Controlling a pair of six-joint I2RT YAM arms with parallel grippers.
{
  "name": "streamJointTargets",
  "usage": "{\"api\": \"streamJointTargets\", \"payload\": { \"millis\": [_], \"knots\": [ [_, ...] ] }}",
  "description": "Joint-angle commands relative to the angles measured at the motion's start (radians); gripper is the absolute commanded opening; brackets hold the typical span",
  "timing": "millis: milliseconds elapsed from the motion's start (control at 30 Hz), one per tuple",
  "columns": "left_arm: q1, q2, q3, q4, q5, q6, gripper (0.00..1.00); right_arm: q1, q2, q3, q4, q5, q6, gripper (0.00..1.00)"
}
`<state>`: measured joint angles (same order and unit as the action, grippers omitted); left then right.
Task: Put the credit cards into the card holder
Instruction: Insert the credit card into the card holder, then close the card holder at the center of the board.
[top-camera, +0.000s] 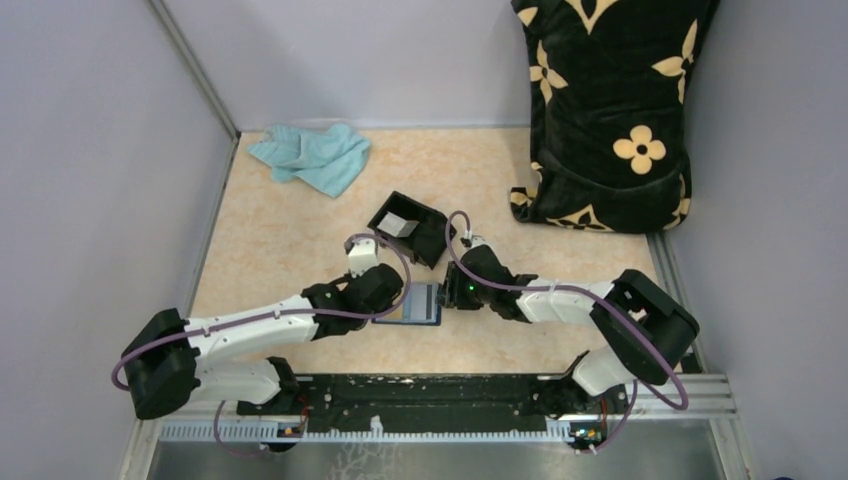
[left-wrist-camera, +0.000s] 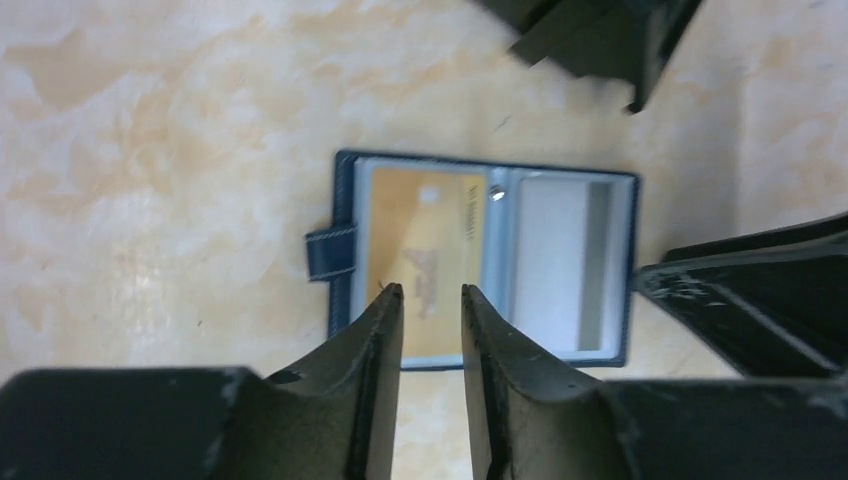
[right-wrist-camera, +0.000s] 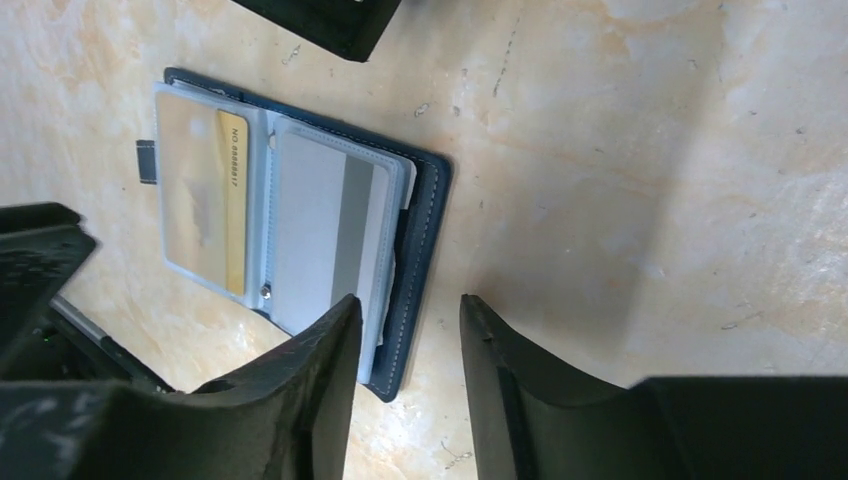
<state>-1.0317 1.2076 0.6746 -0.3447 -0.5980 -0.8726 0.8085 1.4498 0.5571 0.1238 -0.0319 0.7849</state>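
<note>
The navy card holder (top-camera: 424, 303) lies open and flat on the table between my two grippers. An orange-yellow credit card (left-wrist-camera: 425, 245) sits in its clear sleeve on the tab side. A grey-white credit card (right-wrist-camera: 325, 230) with a dark stripe fills the other sleeve. My left gripper (left-wrist-camera: 432, 292) hovers over the holder's near edge, open by a narrow gap with nothing in it. My right gripper (right-wrist-camera: 410, 305) stands open just off the holder's navy cover edge (right-wrist-camera: 428, 225), also with nothing between its fingers.
A black open-topped box (top-camera: 410, 228) with a pale flat piece inside stands just behind the holder. A teal cloth (top-camera: 312, 156) lies at the back left. A black bag with cream flowers (top-camera: 610, 110) stands at the back right. Grey walls close in both sides.
</note>
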Motion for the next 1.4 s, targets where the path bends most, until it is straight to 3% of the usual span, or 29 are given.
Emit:
{"api": "streamJointTargets", "payload": {
  "millis": [0,300,633,1067,1367],
  "knots": [
    [-0.004,-0.018,-0.065,-0.109,-0.008,-0.138,0.37,-0.005,-0.03,-0.003,0.046,-0.027,-0.006,0.45],
    [-0.004,-0.064,-0.155,-0.052,0.003,-0.176,0.43,-0.005,-0.005,-0.018,0.103,-0.071,0.019,0.47],
    [-0.004,0.02,-0.174,-0.022,0.023,-0.183,0.43,-0.003,0.026,-0.066,0.174,-0.09,0.062,0.47],
    [-0.004,0.074,-0.215,0.052,0.063,-0.181,0.29,0.016,0.094,-0.148,0.334,-0.124,0.117,0.47],
    [-0.004,0.102,-0.228,0.073,0.095,-0.175,0.23,0.037,0.042,-0.155,0.409,-0.153,0.131,0.47]
  ]
}}
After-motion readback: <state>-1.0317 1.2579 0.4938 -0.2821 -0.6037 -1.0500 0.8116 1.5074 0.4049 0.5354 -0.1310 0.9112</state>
